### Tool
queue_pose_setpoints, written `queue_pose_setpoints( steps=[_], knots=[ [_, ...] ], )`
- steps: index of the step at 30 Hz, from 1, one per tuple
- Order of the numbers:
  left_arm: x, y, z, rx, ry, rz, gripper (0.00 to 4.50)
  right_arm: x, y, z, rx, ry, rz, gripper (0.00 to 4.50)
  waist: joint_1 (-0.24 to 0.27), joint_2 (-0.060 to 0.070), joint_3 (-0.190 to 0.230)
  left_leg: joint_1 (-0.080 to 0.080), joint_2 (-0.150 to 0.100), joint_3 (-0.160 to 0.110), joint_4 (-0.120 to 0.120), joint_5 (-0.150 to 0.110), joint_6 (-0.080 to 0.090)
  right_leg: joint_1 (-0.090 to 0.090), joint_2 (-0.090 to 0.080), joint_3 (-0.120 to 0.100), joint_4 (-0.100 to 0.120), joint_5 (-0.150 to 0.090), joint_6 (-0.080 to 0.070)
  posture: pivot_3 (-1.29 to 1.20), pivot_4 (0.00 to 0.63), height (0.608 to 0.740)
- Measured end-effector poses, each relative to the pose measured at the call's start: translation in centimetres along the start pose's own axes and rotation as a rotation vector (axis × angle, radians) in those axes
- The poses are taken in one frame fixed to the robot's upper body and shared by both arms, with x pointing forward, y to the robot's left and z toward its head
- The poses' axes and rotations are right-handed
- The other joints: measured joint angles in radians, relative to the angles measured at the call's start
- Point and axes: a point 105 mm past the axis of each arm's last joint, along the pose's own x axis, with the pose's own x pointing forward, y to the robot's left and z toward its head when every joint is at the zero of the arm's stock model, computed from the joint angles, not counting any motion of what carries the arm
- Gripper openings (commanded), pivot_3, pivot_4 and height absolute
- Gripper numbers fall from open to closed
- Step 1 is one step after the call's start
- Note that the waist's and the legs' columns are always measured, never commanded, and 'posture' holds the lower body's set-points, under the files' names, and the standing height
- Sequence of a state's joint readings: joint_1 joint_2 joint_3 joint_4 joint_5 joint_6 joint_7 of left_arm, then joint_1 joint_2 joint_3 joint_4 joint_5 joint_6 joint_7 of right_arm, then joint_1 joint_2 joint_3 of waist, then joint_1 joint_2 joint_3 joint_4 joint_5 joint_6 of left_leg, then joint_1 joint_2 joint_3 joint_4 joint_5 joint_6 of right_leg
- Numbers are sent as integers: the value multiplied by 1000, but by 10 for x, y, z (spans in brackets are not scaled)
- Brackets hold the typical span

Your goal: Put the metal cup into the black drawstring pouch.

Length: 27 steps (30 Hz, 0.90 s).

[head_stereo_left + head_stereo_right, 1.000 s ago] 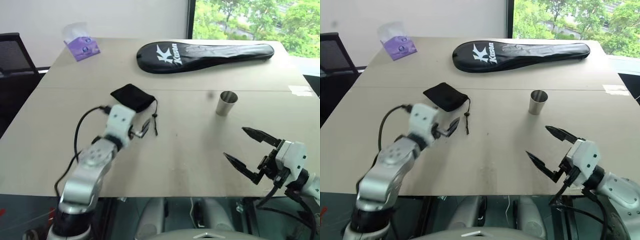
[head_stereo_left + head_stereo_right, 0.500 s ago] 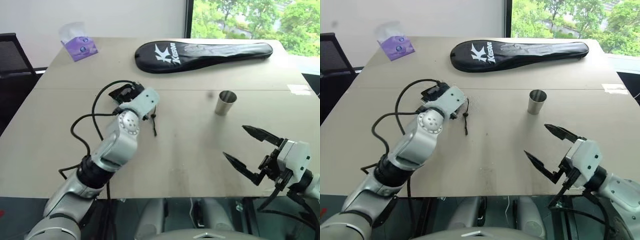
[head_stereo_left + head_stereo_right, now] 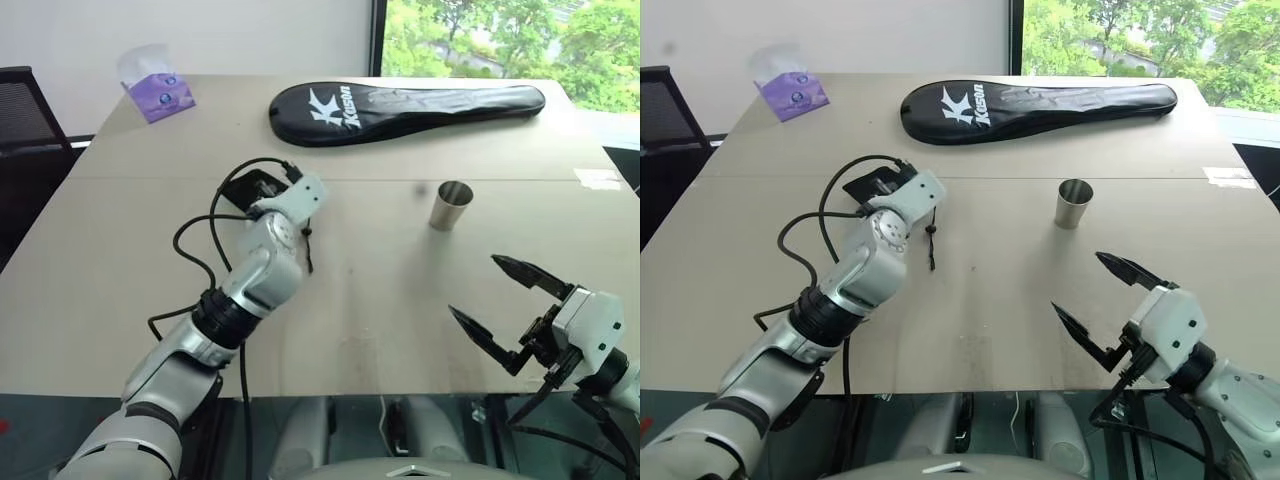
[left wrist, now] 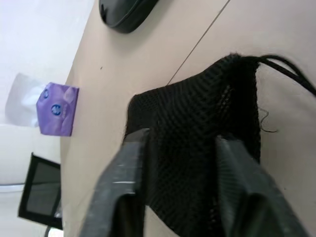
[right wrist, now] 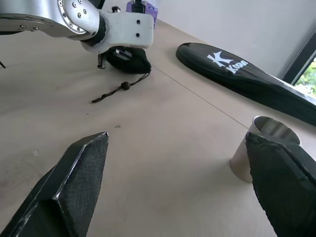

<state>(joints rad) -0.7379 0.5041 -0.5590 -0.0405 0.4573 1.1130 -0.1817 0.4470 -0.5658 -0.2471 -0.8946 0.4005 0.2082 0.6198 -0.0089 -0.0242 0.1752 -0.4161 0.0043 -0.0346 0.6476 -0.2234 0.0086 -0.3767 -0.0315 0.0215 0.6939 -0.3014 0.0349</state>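
Left pincer (image 4: 180, 148) closing on the small black cloth drawstring pouch (image 4: 197, 148).
Right pincer (image 3: 508, 311) wide open, holding nothing; the shiny steel cup (image 3: 453, 205) stands beyond it, apart.

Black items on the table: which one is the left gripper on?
The small black drawstring pouch, soft cloth with a knotted cord. The left gripper has its fingers either side of it. The long racket case with white lettering lies untouched, farther back.

Black pouch (image 4: 197, 148) – silver cup (image 3: 453, 205)
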Motion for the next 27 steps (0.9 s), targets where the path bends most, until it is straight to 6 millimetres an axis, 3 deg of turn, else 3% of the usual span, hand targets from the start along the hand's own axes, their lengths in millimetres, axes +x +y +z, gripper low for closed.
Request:
queue_pose_setpoints(
  steps=[5,10,14,16,22,27],
  knots=[
    [3,-1,0,8,-6,-14,50,5,-4,2,-21,-16,-32,4500,1,0,0,0,0,0,0,0,0,0,-1,0,0,0,0,0,150,740],
    [1,-4,0,-128,-33,-138,50,16,-27,-4,-26,25,-160,4500,-3,0,0,0,1,0,0,0,0,0,-3,0,1,0,0,0,150,740],
    [-11,-11,-3,-312,-29,-349,50,35,-56,-11,32,103,-221,4500,-4,0,0,0,1,1,1,0,-1,-1,-2,-1,2,0,0,0,150,740],
    [-19,-13,-7,-399,-21,-449,50,46,-82,-15,14,207,-282,4500,-6,1,0,0,0,1,1,0,0,-1,-2,-2,2,0,0,0,150,740],
    [-25,-9,-6,-433,-28,-415,50,86,-132,-3,284,206,-327,4500,-3,1,1,-1,-1,1,1,0,0,-2,-2,0,2,0,0,0,150,740],
    [-25,-9,-13,-456,30,-359,50,106,-158,-15,388,357,-314,4500,-2,1,1,-3,-2,1,1,0,1,-3,-2,0,1,1,0,0,150,740]
  ],
)
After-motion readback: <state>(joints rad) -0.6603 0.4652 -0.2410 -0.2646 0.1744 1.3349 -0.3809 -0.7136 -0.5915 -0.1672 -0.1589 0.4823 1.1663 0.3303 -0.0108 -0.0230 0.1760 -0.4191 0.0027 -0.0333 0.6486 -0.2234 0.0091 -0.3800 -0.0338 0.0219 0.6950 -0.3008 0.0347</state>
